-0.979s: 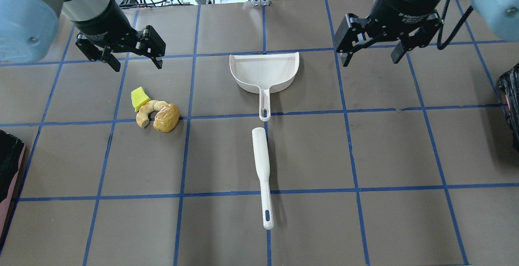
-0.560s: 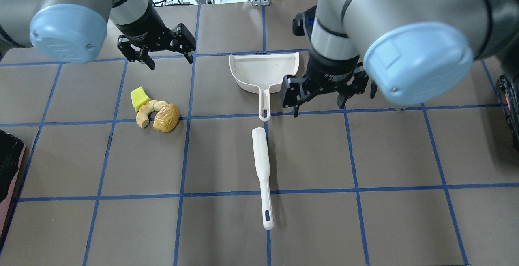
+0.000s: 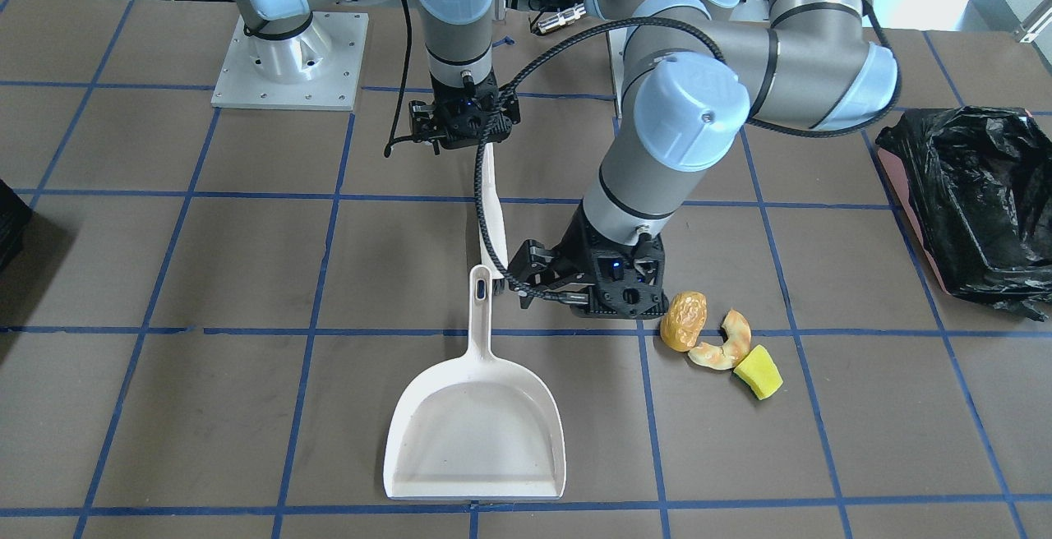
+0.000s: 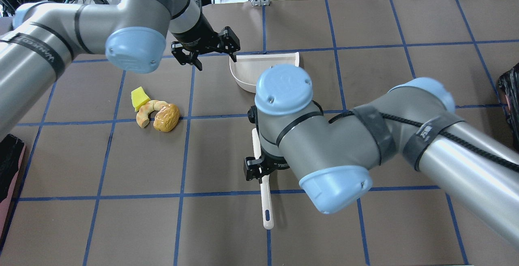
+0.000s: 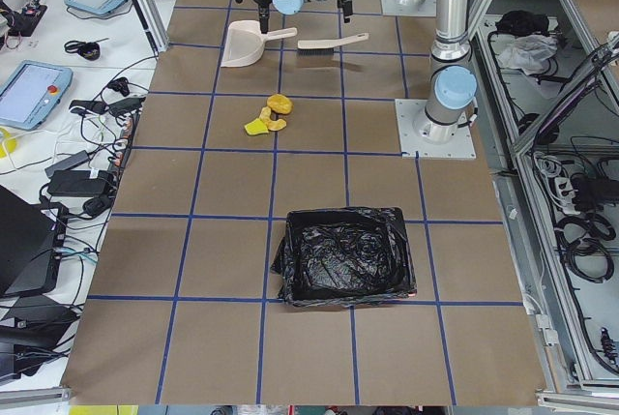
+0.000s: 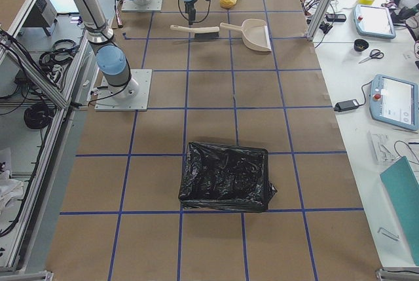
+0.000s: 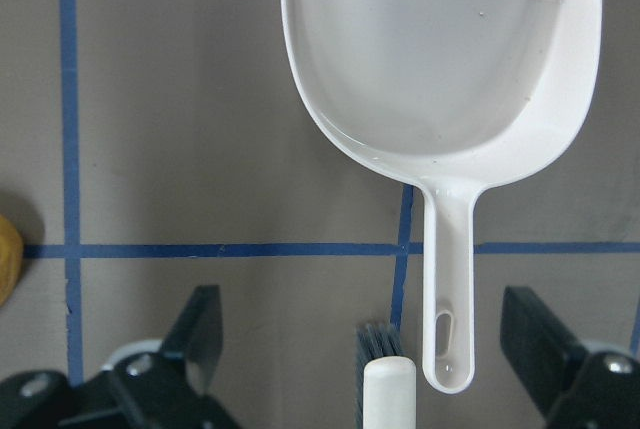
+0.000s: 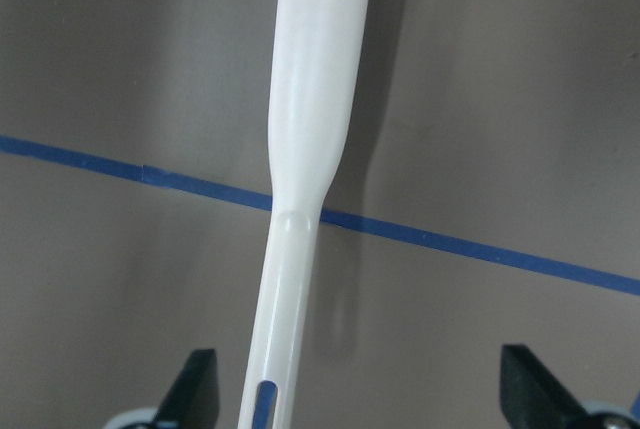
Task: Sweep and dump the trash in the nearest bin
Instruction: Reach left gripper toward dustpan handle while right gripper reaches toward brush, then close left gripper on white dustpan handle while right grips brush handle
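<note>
The trash lies together on the table: a golden-brown lump (image 4: 166, 116) (image 3: 684, 320), a pale orange peel (image 4: 146, 112) (image 3: 727, 343) and a yellow wedge (image 4: 139, 97) (image 3: 758, 372). The black-lined bin (image 3: 962, 194) (image 4: 8, 164) stands at the table's end on my left. My left gripper (image 4: 215, 57) (image 7: 370, 349) is open and empty, held high to the left of the white dustpan (image 7: 440, 69) (image 3: 477, 432). My right gripper (image 3: 462, 132) (image 8: 365, 389) is open, well above the handle of the white brush (image 8: 310, 99) (image 4: 265, 205), one finger on each side of it.
A second black-lined bin (image 6: 226, 176) (image 4: 511, 104) stands at the table's end on my right. The brush lies in line with the dustpan handle, its head near the handle's tip (image 7: 445, 369). My right arm covers much of the brush and dustpan in the overhead view.
My right gripper has swung from beside the dustpan down over the brush handle. My left gripper has moved right, toward the dustpan. Both stayed open. Trash, dustpan and brush have not moved.
</note>
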